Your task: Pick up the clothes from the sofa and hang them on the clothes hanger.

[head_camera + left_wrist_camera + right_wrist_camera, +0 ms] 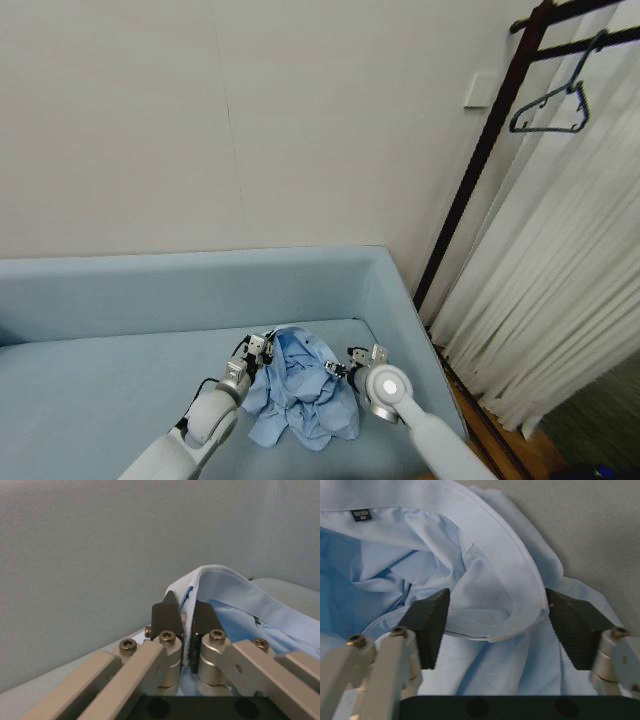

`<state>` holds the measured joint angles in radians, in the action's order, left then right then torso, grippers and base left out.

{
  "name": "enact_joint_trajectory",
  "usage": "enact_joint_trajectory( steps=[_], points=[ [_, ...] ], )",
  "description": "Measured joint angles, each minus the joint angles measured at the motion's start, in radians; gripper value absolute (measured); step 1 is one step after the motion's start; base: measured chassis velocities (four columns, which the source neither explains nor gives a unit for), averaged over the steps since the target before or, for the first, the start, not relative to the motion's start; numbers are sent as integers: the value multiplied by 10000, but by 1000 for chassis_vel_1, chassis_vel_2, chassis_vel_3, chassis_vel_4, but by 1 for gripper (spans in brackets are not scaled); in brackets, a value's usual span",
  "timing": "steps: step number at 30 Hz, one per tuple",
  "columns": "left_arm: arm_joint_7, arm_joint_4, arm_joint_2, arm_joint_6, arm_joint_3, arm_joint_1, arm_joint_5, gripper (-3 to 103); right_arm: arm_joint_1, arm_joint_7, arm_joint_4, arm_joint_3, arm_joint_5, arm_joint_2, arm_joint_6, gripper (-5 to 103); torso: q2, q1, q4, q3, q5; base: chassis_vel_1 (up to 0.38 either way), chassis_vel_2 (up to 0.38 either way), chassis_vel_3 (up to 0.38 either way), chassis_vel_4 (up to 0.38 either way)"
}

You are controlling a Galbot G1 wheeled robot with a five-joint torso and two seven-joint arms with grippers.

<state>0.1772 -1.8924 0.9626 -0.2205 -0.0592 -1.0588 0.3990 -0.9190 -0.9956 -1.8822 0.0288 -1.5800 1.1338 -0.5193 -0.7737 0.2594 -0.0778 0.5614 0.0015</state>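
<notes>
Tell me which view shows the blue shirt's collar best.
The right wrist view: the collar curves close-up between the pads of the open right pincer, with its label visible. The left wrist view has what looks like a collar edge clamped in the left pincer. The head view gives a crumpled shirt on the sofa.

I work in a home room: a sofa (150, 290) against the wall (150, 120), with a rack (481, 150), hanger (545, 102) and curtains (560, 290) beside it.
</notes>
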Motion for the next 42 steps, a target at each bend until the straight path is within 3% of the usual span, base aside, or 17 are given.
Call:
enact_joint_trajectory(
  steps=[4,5,7,9,13,17,21,30,34,35,38,42],
  points=[
    [-9,-9,2,41,-39,18,0,2,-56,42,-81,-28,-15,8,4,43,0,0,0,0,0,0,0,0,0],
    [-9,-9,2,41,-39,18,0,2,-56,42,-81,-28,-15,8,4,43,0,0,0,0,0,0,0,0,0],
    [-18,-39,4,63,-49,32,0,2,-84,91,-100,-101,31,20,5,32,0,0,-1,0,0,0,0,0,0],
    [-27,-50,4,74,-56,44,0,2,-83,103,-105,-130,41,27,5,32,0,0,-1,0,0,0,0,0,0],
    [-57,-72,5,153,-81,93,-3,2,8,123,-109,-265,148,71,60,11,0,0,0,0,0,0,0,0,0],
    [-80,-105,2,199,-104,100,-6,2,86,232,-182,-303,456,61,148,2,0,0,0,0,0,0,0,0,0],
    [-132,-149,-42,249,-128,114,-7,2,182,294,-403,-261,741,-42,231,0,-2,0,0,0,0,0,0,0,0],
    [50,-561,-282,384,-308,339,360,2,289,995,-1374,-87,2796,-843,420,0,-2,0,-2,0,2,0,0,0,0],
    [535,-1083,-503,432,-526,783,1083,2,773,1638,-2303,-85,3550,-2088,974,0,-2,0,-1,0,1,0,0,0,0],
    [535,-1083,-503,432,-526,783,1083,2,773,1638,-2303,-85,3550,-2088,974,0,-2,0,-1,0,1,0,0,0,0],
    [857,-1769,-800,297,-758,1301,2048,2,1576,2453,-3021,-28,3618,-3163,1140,0,-1,0,-4,0,0,0,0,0,0],
    [477,-2768,-1547,167,-1529,1709,3059,2,2632,3286,-3536,128,3344,-3988,1232,0,-2,0,-2,0,1,0,0,0,0]
  ],
)
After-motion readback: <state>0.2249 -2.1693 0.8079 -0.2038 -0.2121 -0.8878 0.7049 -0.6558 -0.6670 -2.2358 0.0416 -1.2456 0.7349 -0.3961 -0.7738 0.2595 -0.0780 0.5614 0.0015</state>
